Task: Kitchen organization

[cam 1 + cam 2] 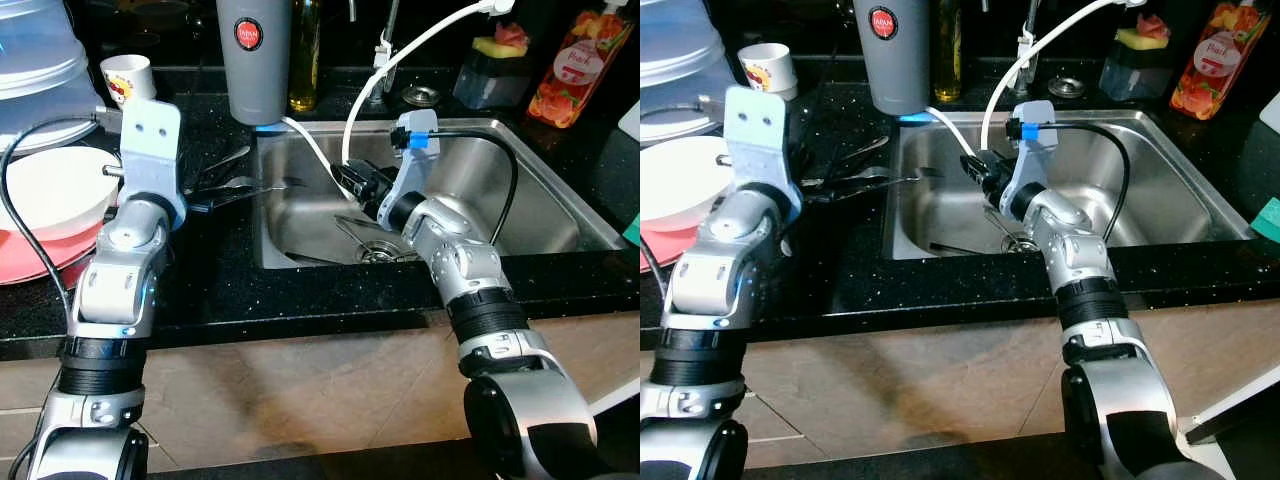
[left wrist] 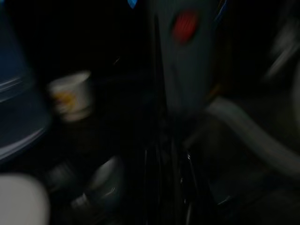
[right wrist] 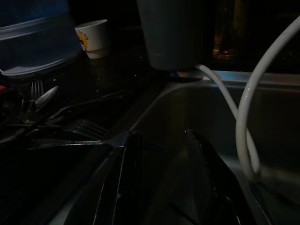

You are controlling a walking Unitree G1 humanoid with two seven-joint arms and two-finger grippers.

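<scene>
A fork (image 1: 265, 185) sticks out from the black counter (image 1: 300, 295) over the left rim of the steel sink (image 1: 540, 200). My left gripper (image 1: 222, 192) reaches from the counter side and looks shut above the counter; the left wrist view is dark and blurred, with the fingers (image 2: 157, 187) close together. My right gripper (image 1: 350, 183) is held above the sink, open and holding nothing, pointing at the fork's free end (image 3: 93, 129). Its fingers (image 3: 124, 178) stand well apart. More cutlery (image 1: 228, 160) lies on the counter behind the fork.
A grey tumbler (image 1: 255, 60) stands at the sink's back left corner, with a paper cup (image 1: 128, 78) and a clear container (image 1: 35, 70) further left. A white bowl (image 1: 50, 195) sits on a red plate. A white hose (image 1: 400, 50) loops into the sink. A utensil (image 1: 350, 230) lies near the drain.
</scene>
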